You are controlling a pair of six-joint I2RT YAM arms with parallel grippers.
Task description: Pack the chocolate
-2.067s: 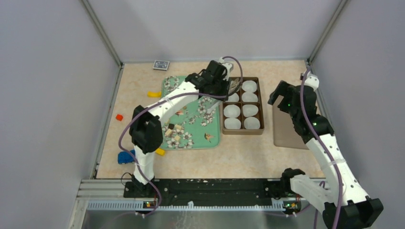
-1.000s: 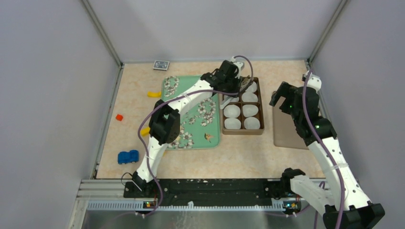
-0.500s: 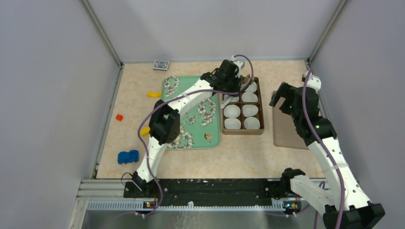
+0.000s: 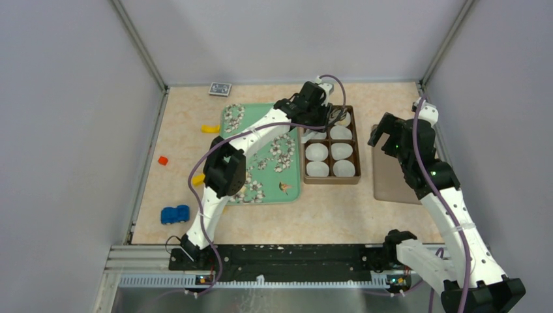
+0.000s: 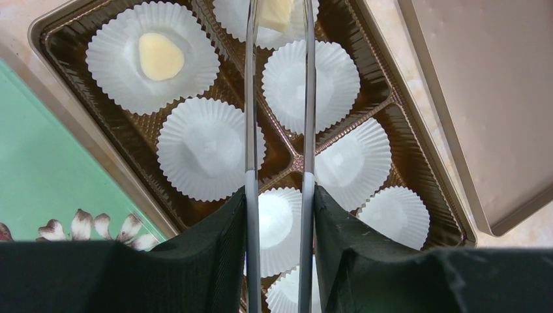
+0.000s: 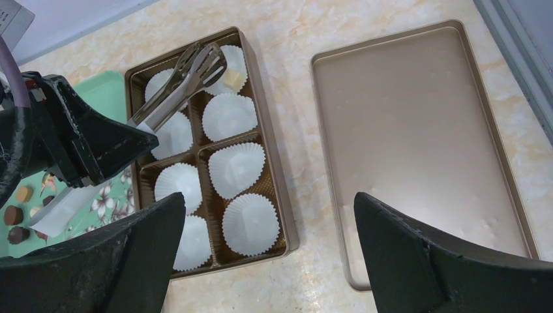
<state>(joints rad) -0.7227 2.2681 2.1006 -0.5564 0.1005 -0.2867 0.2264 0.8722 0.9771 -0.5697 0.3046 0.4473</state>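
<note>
L claw (image 5: 277, 202): clamped on the tongs (image 5: 251, 98), both metal arms pinched betw. my pads, so the gap is narrow. The tong tips stand a bit apart over the far-right cup of the brown box (image 4: 332, 181). A cream chocolate (image 5: 276, 12) sits right at the tips. L wrist cam cuts it off at the top edge, so I can't tell if they touch it. R wrist cam shows it lying in its paper cup just beside the tips. A 2nd cream piece (image 5: 161, 56) lies in the far-left cup. The other cups (image 5: 210, 149) show plain white paper.

R claw (image 6: 267, 202): spread wide, gripping nothing, touching nothing, up over the desk (image 6: 287, 98) near the flat gold tray (image 6: 417, 137).

Hard to see: in the top cam my L arm covers the middle of the green tray (image 4: 274, 189) and the box's far cups. Loose chocolates (image 6: 24, 193), tan and dark, only peek in at the R wrist cam's left edge, on the tray, partly behind my L claw. The tongs hide the far-left cup there.
</note>
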